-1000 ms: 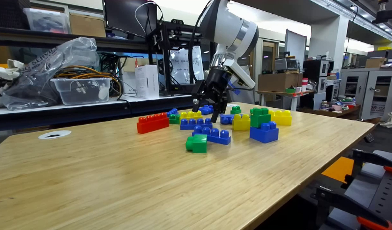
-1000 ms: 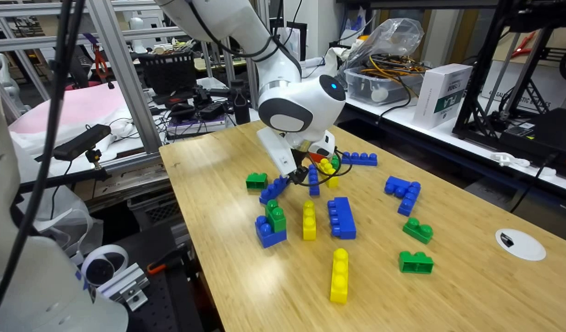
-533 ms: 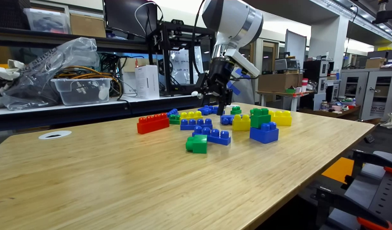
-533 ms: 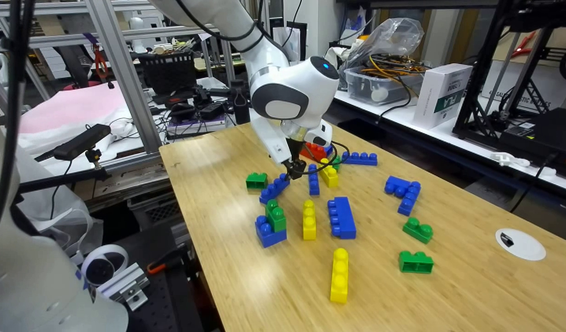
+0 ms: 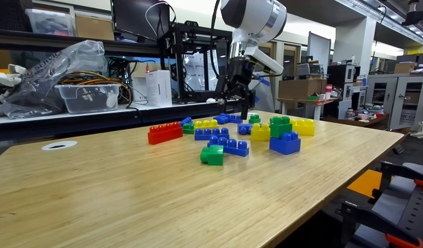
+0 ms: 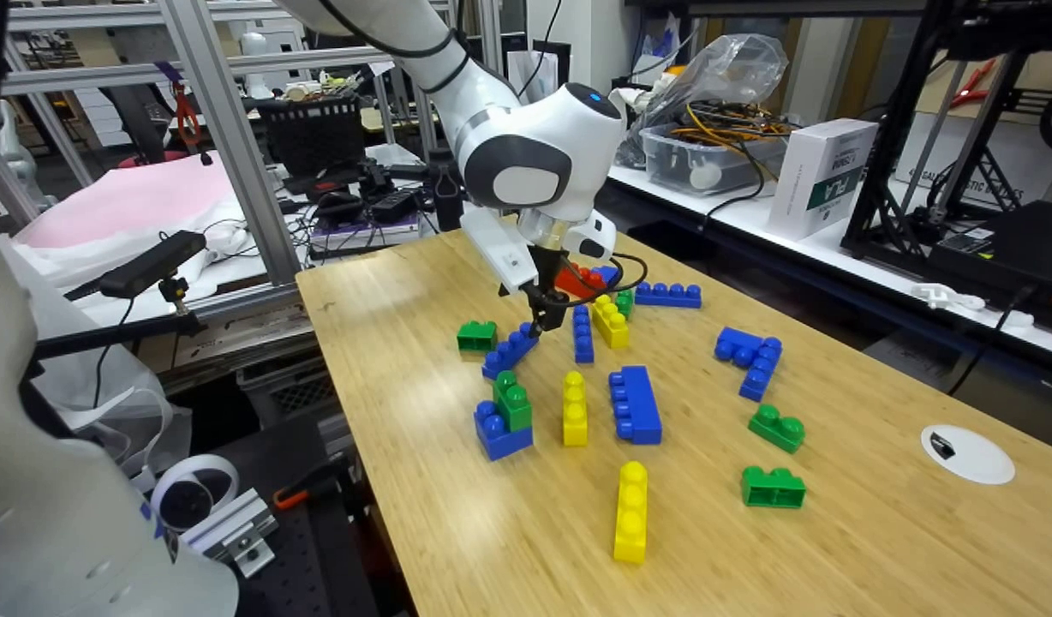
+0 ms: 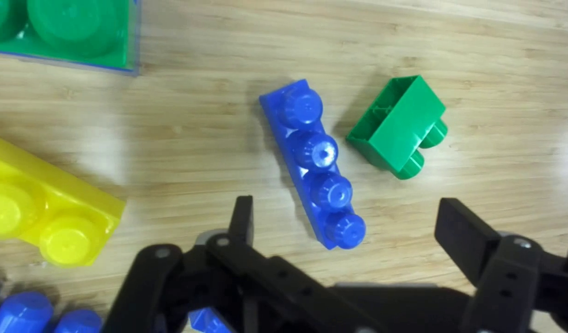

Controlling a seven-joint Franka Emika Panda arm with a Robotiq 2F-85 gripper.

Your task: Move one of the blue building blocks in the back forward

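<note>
My gripper (image 7: 346, 219) is open and empty in the wrist view, with a long flat blue brick (image 7: 318, 171) below and partly between its fingers, untouched. In the exterior views the gripper (image 5: 235, 107) (image 6: 539, 319) hangs above that long brick (image 5: 230, 147) (image 6: 511, 350). Farther back, a short blue building block (image 6: 735, 343) forms an L with another blue brick (image 6: 761, 375); I cannot tell if they touch. This short block also shows in an exterior view (image 5: 221, 118). Another blue piece (image 6: 608, 273) shows partly behind the red brick.
The lone green brick (image 7: 402, 125) lies on its side beside the long blue brick. A green-on-blue stack (image 6: 503, 424), yellow bricks (image 6: 575, 411) (image 6: 612, 321), a chunky blue block (image 6: 637, 407) and a red brick (image 5: 165, 133) stand around. A shelf (image 5: 94, 120) runs along the back.
My gripper has risen and moved right in an exterior view, uncovering the back blue pair, while the arm has moved left and up in the other view. The bricks have not moved.
</note>
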